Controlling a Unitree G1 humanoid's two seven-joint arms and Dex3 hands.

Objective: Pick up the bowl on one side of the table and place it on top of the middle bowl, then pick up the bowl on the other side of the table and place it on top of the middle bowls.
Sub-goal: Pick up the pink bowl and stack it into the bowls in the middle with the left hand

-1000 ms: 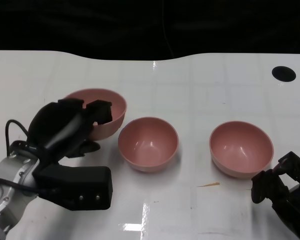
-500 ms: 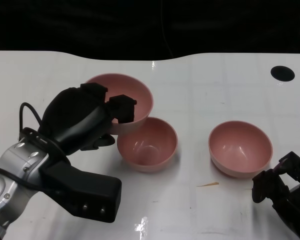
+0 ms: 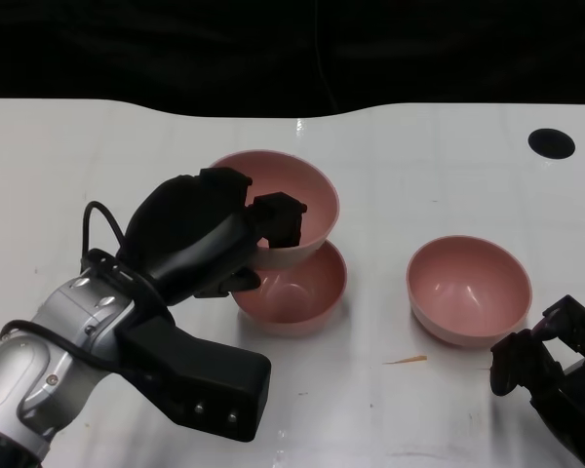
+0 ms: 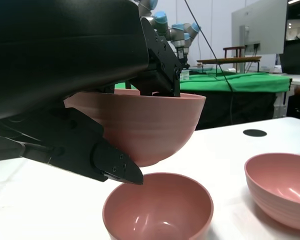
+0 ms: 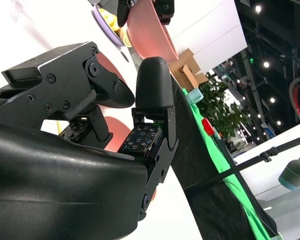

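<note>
Your left hand [image 3: 210,234] grips the lifted pink bowl [image 3: 291,200] by its near rim, fingers [image 4: 162,60] hooked over the inside of the lip and another finger pressed against the outer wall from below. You can see in the left wrist view that this lifted bowl [image 4: 140,125] hangs in the air, clear of the worktop [image 3: 419,156], tilted slightly and partly above the middle bowl [image 3: 297,292] without touching it. The middle bowl [image 4: 157,210] sits upright on the white worktop, its far part hidden in the head view by the held bowl and the hand. The right-side bowl [image 3: 470,290] stands upright on the worktop, well apart from the middle bowl, also seen at the edge of the left wrist view [image 4: 282,182]. Your right hand [image 3: 546,361] is held above the worktop beside the right-side bowl, holding nothing; its fingers [image 5: 152,100] are closed together. A black round spot [image 3: 551,142] marks the far right of the worktop.
</note>
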